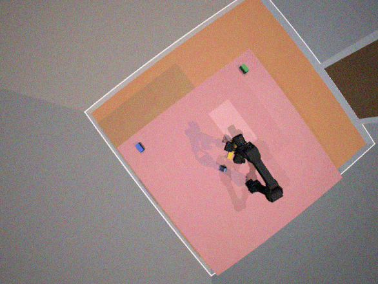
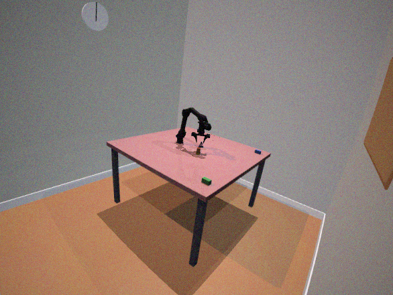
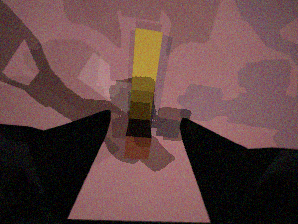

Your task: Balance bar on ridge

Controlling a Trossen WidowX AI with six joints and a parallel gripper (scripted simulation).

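Note:
The bar (image 1: 229,155) (image 2: 198,151) (image 3: 147,55) is yellow with an orange end and lies flat on the pink table (image 1: 193,210) (image 2: 161,157). In the wrist view it runs straight away from me, with the orange end nearest. The ridge (image 1: 222,168) (image 2: 200,144) is a small dark wedge on the table just beside the bar, apart from it. My gripper (image 1: 231,151) (image 2: 200,135) (image 3: 146,118) is open and empty. It hangs a little above the bar, with one finger to each side of it.
A blue block (image 1: 139,147) (image 2: 257,151) lies near one table edge and a green block (image 1: 244,68) (image 2: 206,181) near a corner, both far from the arm. A paler rectangle (image 1: 226,113) is marked on the table beyond the bar.

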